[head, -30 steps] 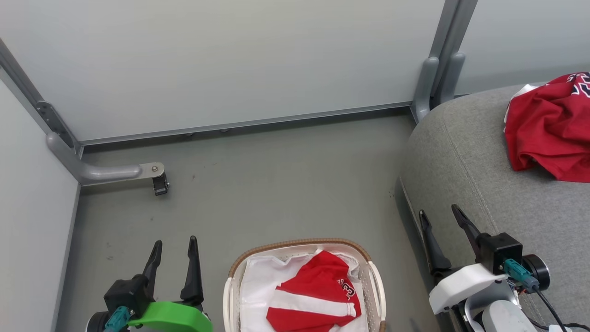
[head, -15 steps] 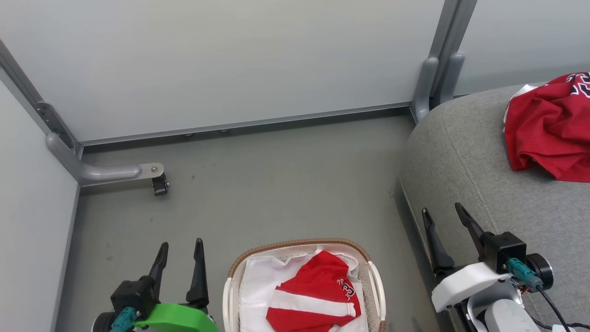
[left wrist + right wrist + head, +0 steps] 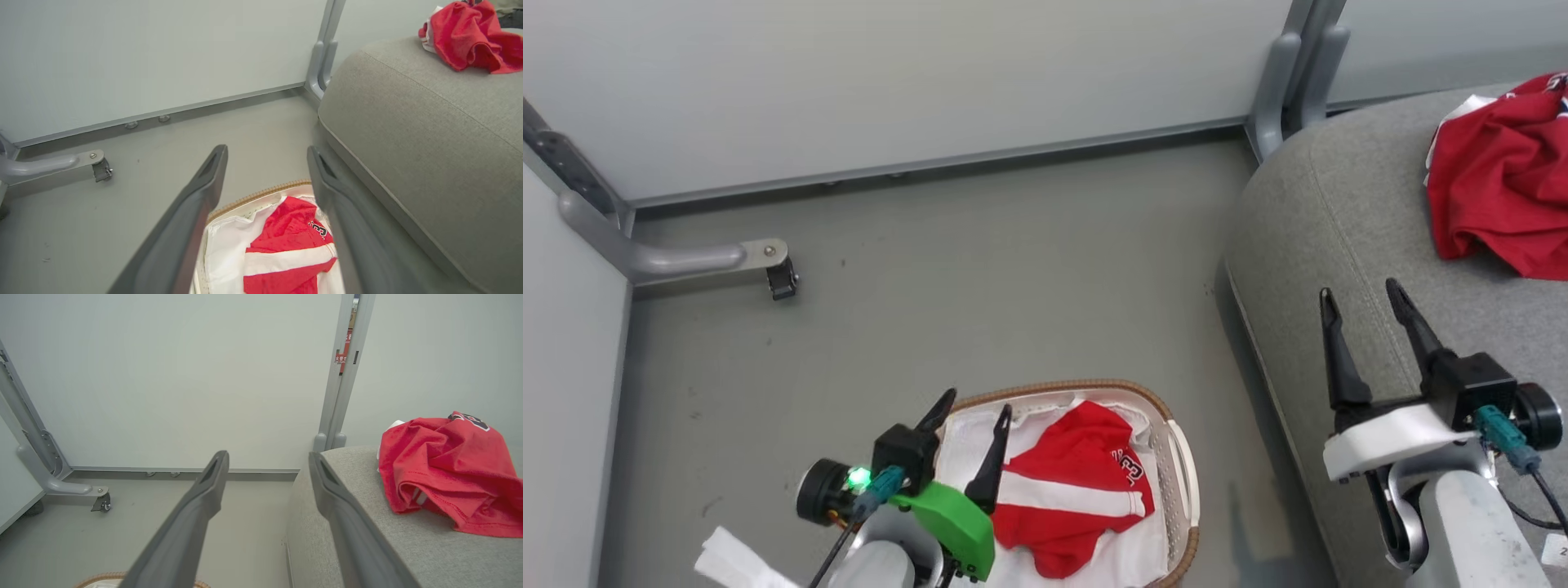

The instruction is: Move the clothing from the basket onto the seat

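- far left, a curved grey metal partition foot (image 3: 686, 260) with a small black caster (image 3: 783, 282) stands on the smooth grey floor (image 3: 1013, 269), which runs wide to the far wall (image 3: 931, 73).
- the left gripper (image 3: 976, 403) hovers over the basket's left rim, its 2 dark tapered fingers spread wide, gripping nothing, leaning right.
- the basket (image 3: 1054, 386) is oval perforated white plastic with a brown woven-look rim. it holds a white liner sheet (image 3: 964, 449) and crumpled red clothing (image 3: 1078, 482) with a white band.
- a narrow floor strip separates the basket from the seat (image 3: 1339, 212), grey woven fabric with a rounded edge and stitched seam.
- the right gripper (image 3: 1359, 290) hangs over the seat's left edge, fingers apart, empty, pointing far.
- 1 more red garment (image 3: 1494, 188) lies bunched on the seat, far right.
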Controlling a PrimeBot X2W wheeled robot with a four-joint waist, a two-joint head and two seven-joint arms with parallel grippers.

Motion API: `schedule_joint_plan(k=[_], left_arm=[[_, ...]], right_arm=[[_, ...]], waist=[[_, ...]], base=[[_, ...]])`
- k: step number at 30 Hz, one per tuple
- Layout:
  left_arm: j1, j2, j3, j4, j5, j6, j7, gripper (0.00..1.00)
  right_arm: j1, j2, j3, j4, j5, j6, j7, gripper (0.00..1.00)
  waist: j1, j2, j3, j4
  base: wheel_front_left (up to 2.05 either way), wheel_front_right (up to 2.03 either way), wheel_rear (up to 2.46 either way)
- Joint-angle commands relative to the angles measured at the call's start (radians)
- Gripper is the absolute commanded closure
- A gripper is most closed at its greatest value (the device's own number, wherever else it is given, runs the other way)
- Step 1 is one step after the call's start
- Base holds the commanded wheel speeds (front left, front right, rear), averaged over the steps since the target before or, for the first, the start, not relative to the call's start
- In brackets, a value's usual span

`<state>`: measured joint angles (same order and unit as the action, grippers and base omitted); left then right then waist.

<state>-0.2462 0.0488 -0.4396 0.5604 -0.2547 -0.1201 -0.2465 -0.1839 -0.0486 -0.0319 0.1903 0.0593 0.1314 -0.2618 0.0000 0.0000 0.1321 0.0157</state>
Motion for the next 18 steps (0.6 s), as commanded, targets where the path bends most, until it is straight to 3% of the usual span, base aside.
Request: schedule_joint_plan(k=[1, 7, 18], left_arm=[[-0.057, 0.003, -0.029, 0.028, -0.011, -0.003, 0.005, 0.0], [-0.236, 0.004, -0.179, 0.188, -0.01, -0.008, 0.033, 0.0], [-0.464, 0.005, -0.33, 0.437, 0.023, -0.011, 0.051, 0.0]], right_arm=[[-0.024, -0.003, -0.009, -0.017, -0.011, -0.001, -0.005, 0.0], [-0.114, -0.003, -0.014, -0.103, -0.031, -0.001, -0.005, 0.0], [-0.23, -0.002, 0.011, -0.221, 0.034, -0.001, -0.005, 0.0]], waist=[[0.0, 0.0, 0.091, -0.04], [0.0, 0.0, 0.275, -0.112], [0.0, 0.0, 0.571, -0.239]], base=[[0.0, 0.0, 0.0], [0.0, 0.0, 0.0], [0.0, 0.0, 0.0]])
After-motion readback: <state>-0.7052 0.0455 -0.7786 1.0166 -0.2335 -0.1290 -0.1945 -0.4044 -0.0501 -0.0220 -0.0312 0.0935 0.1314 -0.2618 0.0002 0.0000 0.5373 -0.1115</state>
